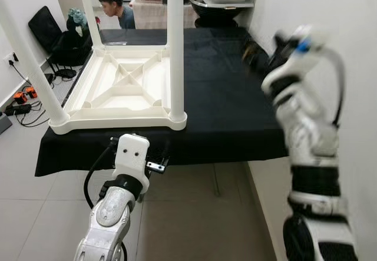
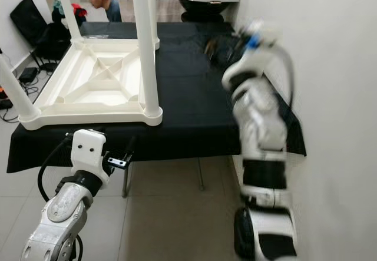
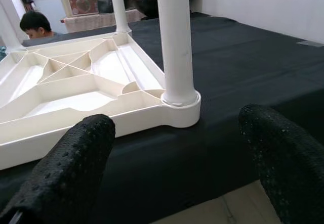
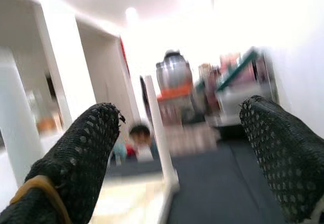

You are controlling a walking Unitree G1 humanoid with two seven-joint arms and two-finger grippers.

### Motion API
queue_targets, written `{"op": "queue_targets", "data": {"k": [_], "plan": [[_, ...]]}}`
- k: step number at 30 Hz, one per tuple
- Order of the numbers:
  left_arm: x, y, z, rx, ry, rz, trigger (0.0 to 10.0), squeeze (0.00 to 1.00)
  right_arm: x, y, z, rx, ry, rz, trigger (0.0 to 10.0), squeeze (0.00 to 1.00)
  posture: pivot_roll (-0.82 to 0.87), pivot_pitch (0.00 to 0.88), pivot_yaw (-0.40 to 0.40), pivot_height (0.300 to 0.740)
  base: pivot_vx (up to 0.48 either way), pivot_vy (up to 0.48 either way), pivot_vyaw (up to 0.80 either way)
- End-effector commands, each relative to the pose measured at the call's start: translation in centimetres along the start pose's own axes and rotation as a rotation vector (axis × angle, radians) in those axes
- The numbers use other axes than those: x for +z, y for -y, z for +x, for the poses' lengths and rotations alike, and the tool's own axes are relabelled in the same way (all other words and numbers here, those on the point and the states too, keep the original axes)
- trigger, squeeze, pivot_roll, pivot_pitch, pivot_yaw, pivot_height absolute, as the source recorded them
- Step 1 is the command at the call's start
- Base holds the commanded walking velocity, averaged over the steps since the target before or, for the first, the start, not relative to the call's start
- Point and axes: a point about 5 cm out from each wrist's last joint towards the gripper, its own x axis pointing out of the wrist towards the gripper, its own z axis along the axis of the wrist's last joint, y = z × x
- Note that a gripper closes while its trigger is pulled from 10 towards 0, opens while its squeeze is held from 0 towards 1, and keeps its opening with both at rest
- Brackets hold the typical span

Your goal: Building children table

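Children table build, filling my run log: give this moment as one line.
table: upside down on black cloth, legs up | left gripper: open, near corner leg | right gripper: open, raised | person: behind table

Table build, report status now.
Left gripper open, low before the near leg. Right gripper open, raised. White table upside down on black cloth. Person beyond.
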Motion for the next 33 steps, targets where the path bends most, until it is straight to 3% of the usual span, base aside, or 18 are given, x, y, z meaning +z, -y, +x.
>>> {"op": "queue_targets", "data": {"k": [1, 3, 7, 12, 13, 20, 25, 29, 33], "plan": [[0.6, -0.1, 0.2, 0.005, 0.019, 0.001, 10.0, 0.00, -0.2, 0.1, 0.6, 0.001, -0.021, 0.061, 10.0, 0.00, 0.03, 0.072, -0.053, 0.740, 0.000, 0.000, 0.00], [1.6, -0.5, 0.8, 0.023, 0.060, 0.014, 10.0, 0.00, 0.4, -0.9, 1.7, 0.044, -0.026, 0.074, 10.0, 0.00, 0.04, 0.070, -0.059, 0.740, 0.000, 0.000, 0.00], [2.2, -1.0, 1.0, 0.040, 0.081, 0.020, 10.0, 0.00, 0.2, -1.4, 1.9, 0.063, -0.036, 0.043, 10.0, 0.00, 0.04, 0.069, -0.060, 0.740, 0.000, 0.000, 0.00], [4.2, -2.3, 1.6, 0.091, 0.155, 0.052, 10.0, 0.00, -1.4, -2.8, 0.9, 0.091, -0.062, -0.022, 10.0, 0.00, 0.05, 0.052, -0.067, 0.740, 0.000, 0.000, 0.00], [6.2, -2.7, 1.8, 0.118, 0.226, 0.070, 10.0, 0.00, -3.0, -3.0, -0.9, 0.106, -0.096, -0.033, 10.0, 0.00, 0.05, 0.044, -0.069, 0.740, 0.000, 0.000, 0.00], [9.0, -3.2, 1.9, 0.158, 0.330, 0.112, 10.0, 0.00, -5.6, -2.0, -4.2, 0.076, -0.175, -0.074, 10.0, 0.00, 0.04, 0.024, -0.064, 0.740, 0.000, 0.000, 0.00], [9.4, -3.5, 1.8, 0.176, 0.341, 0.105, 10.0, 0.00, -6.1, -1.9, -4.9, 0.071, -0.194, -0.099, 10.0, 0.00, 0.04, 0.011, -0.065, 0.740, 0.000, 0.000, 0.00], [9.7, -4.3, 1.5, 0.221, 0.351, 0.129, 10.0, 0.00, -6.8, -1.3, -5.8, 0.042, -0.228, -0.169, 10.0, 0.00, 0.05, 0.001, -0.069, 0.740, 0.000, 0.000, -0.80], [9.9, -5.2, 1.2, 0.257, 0.347, 0.154, 10.0, 0.00, -6.9, -0.9, -6.0, 0.027, -0.229, -0.182, 10.0, 0.00, 0.05, 0.002, -0.068, 0.740, 0.000, 0.000, -0.40]]}}
